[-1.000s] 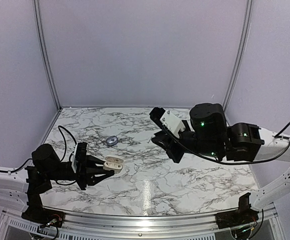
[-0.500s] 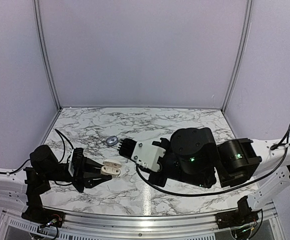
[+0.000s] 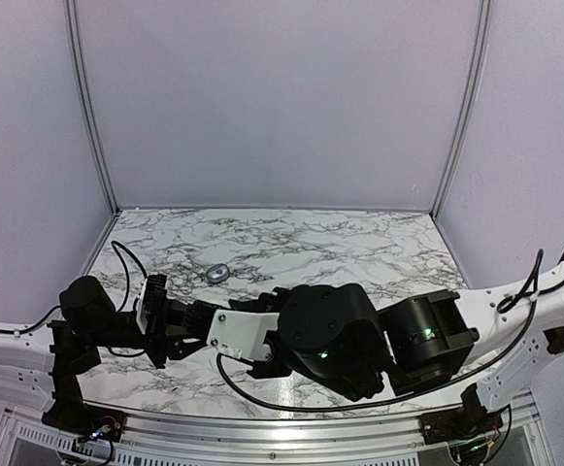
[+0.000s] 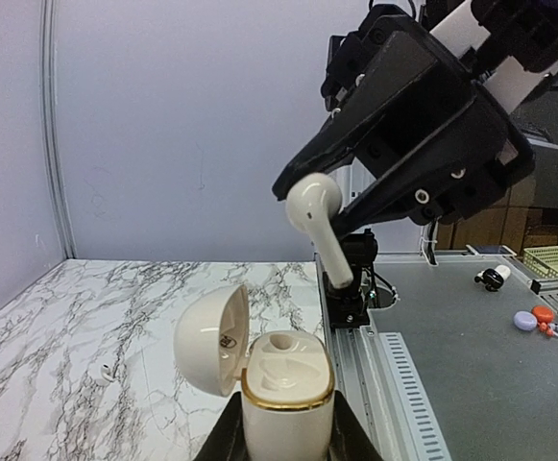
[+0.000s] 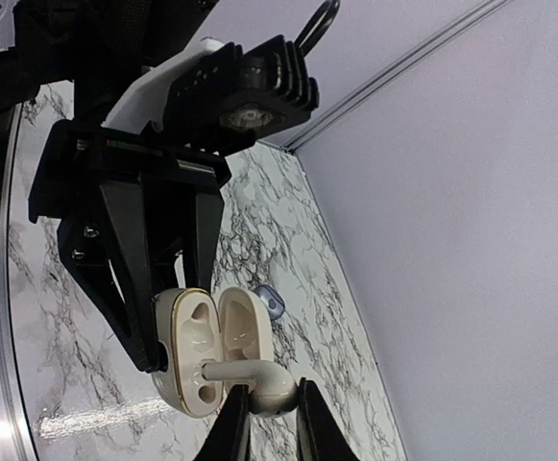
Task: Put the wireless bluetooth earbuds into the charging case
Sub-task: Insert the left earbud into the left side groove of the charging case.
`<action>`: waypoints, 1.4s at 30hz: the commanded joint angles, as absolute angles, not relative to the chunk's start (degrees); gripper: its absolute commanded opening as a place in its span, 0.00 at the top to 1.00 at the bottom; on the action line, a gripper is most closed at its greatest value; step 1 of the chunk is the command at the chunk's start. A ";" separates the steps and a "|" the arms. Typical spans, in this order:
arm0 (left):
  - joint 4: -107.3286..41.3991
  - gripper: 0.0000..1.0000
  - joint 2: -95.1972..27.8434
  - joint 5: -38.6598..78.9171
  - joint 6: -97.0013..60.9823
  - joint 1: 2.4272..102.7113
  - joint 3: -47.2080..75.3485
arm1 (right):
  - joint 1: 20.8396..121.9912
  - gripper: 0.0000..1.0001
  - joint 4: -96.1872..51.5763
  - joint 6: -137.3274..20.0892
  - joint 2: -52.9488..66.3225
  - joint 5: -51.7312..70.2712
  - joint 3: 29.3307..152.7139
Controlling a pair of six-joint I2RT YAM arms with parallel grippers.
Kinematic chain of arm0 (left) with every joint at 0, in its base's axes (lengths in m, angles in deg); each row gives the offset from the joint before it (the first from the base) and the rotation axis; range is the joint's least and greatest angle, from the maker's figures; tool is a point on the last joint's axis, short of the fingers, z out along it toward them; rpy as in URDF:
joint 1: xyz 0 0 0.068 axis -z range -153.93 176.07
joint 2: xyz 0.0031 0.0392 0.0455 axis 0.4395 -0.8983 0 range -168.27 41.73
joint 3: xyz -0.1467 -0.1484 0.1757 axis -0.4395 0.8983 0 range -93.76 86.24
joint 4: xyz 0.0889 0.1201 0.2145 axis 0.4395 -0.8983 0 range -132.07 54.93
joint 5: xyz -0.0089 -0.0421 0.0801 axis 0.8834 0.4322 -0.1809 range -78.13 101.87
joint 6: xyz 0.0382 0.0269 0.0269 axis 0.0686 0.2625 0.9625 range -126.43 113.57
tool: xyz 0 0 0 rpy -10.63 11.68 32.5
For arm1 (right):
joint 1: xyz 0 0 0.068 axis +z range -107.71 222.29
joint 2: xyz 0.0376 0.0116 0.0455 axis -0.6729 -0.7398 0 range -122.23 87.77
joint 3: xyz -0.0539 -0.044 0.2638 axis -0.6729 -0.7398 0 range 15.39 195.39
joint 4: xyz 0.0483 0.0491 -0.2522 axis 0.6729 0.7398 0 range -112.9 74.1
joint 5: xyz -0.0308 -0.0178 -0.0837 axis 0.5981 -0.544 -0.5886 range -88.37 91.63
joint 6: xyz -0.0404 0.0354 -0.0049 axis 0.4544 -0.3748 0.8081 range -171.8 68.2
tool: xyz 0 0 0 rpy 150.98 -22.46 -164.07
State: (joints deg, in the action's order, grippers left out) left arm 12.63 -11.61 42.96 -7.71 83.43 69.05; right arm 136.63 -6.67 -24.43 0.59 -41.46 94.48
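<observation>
**Earbud poised stem-down over the open charging case, both held off the tabletop [image 3: 359, 243] near its front-left corner.**

The left end effector [image 4: 286, 437] is clamped on the lower body of the cream, gold-rimmed charging case [image 4: 283, 384]. It keeps the case upright with the lid swung back, so the wells face up. The right end effector [image 5: 271, 418] pinches one earbud [image 4: 315, 206] by its head, which leaves the stem free to slide in. The stem angles down just above the case, not touching it. A second small white piece [image 4: 101, 373], probably the other earbud, lies farther from the front edge. A lavender oval object [image 3: 216, 274] sits toward the rear left.
</observation>
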 commanded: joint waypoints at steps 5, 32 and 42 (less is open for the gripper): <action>14.85 1.00 -12.02 41.72 -11.07 83.37 66.90 | 137.12 0.95 -9.69 -21.66 -1.09 -49.51 98.33; 15.12 1.00 -13.07 38.95 -12.64 83.37 65.85 | 136.78 0.95 -15.15 -17.57 -5.79 -51.55 98.54; 15.27 1.00 -13.97 38.67 -12.84 83.37 65.33 | 135.68 0.95 -15.22 -18.22 -6.69 -51.03 98.10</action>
State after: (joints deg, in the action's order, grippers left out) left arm 12.72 -13.51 39.09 -12.63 83.43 67.32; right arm 136.24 -13.47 -17.89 -5.79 -50.34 96.25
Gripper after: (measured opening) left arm 0.237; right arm 0.158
